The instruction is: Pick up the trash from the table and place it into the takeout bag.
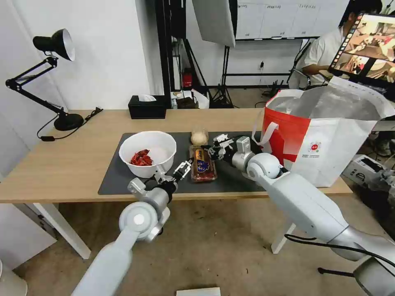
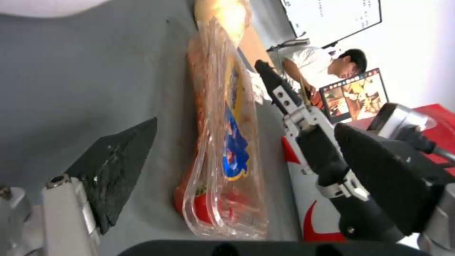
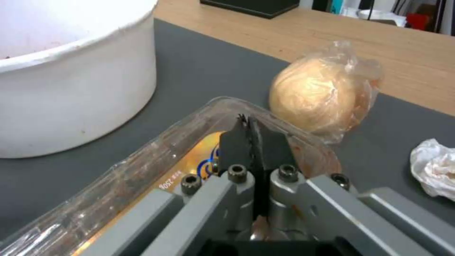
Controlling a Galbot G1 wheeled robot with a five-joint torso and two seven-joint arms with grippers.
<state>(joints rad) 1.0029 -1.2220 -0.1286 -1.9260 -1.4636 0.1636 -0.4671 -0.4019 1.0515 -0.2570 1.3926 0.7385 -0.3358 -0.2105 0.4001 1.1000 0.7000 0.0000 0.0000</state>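
Note:
On the table [image 1: 53, 164], the dark mat [image 1: 111, 174] carries the trash. The white bowl [image 1: 147, 153] holds red scraps [image 1: 141, 158]. Right of it lies the clear hinged tray [image 1: 202, 165], with the round bun in clear plastic just behind. My left gripper [image 1: 183, 168] is open at the tray's near left side, and the tray [image 2: 223, 142] lies ahead of its fingertips [image 2: 113, 170]. My right gripper [image 1: 214, 150] is shut, its fingers [image 3: 251, 142] pressed together over the tray's [image 3: 156, 170] far end. A crumpled tissue [image 3: 433, 167] lies beside the bun [image 3: 315, 92]. The takeout bag [image 1: 329, 135] stands open at the right.
A black tissue box [image 1: 147, 107] sits at the table's back edge and a black desk lamp [image 1: 53, 45] at the back left. The bag stands close behind my right forearm. A monitor [image 1: 366, 41] stands beyond the bag.

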